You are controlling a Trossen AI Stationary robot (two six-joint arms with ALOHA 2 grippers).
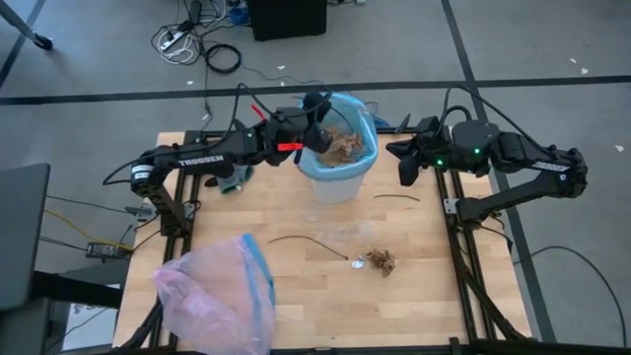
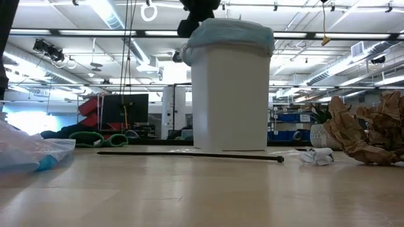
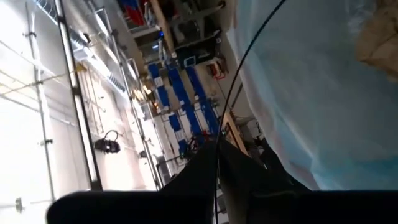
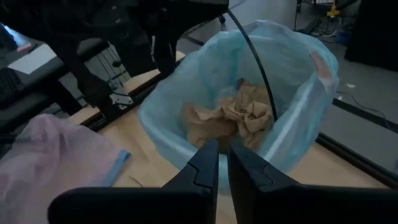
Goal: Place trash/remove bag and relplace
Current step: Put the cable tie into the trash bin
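The left gripper (image 1: 317,106) sat at the bin's (image 1: 338,182) rim, fingers nearly together, pinching a thin dark zip tie that arced over the light-blue bag (image 4: 298,68) lining the bin. The right gripper (image 4: 222,163) hovered beside the bin, jaws pressed almost together, gripping nothing. Brown crumpled paper (image 4: 224,118) lay inside the bag. More trash (image 1: 380,260) lay on the table (image 1: 424,296), near a pink bag (image 1: 212,286).
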